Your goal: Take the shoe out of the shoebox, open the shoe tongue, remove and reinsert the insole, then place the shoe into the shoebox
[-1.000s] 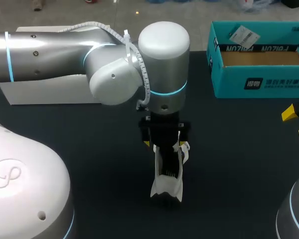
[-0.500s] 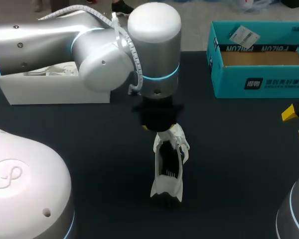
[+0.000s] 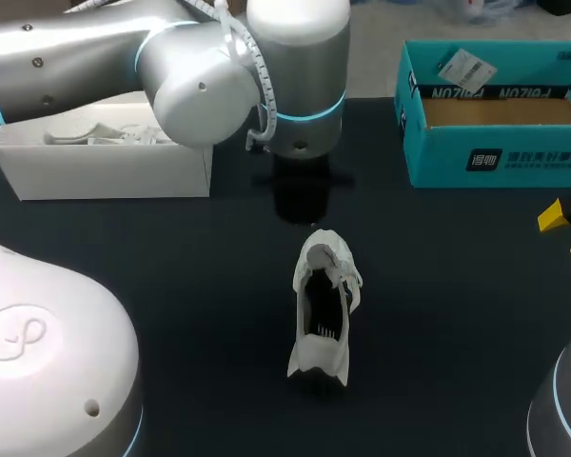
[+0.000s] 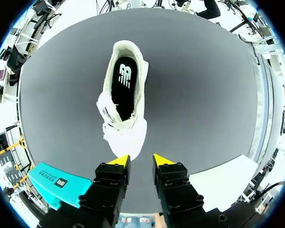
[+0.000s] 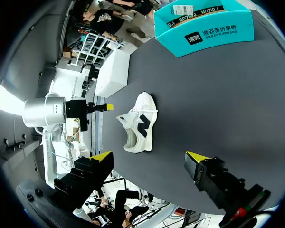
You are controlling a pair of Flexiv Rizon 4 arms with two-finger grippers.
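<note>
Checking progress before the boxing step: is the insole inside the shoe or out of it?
Inside: the left wrist view shows the dark insole lying within the shoe, filling its opening.

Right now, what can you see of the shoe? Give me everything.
The shoe is a white sneaker with a soft-looking upper, white laces and a dark mark on its side. Its mouth gapes wide, showing a black insole lying inside. It stands upright on its sole on the dark table. Nothing touches it; the left gripper hovers just off its toe, partly open and apart from it.
</note>
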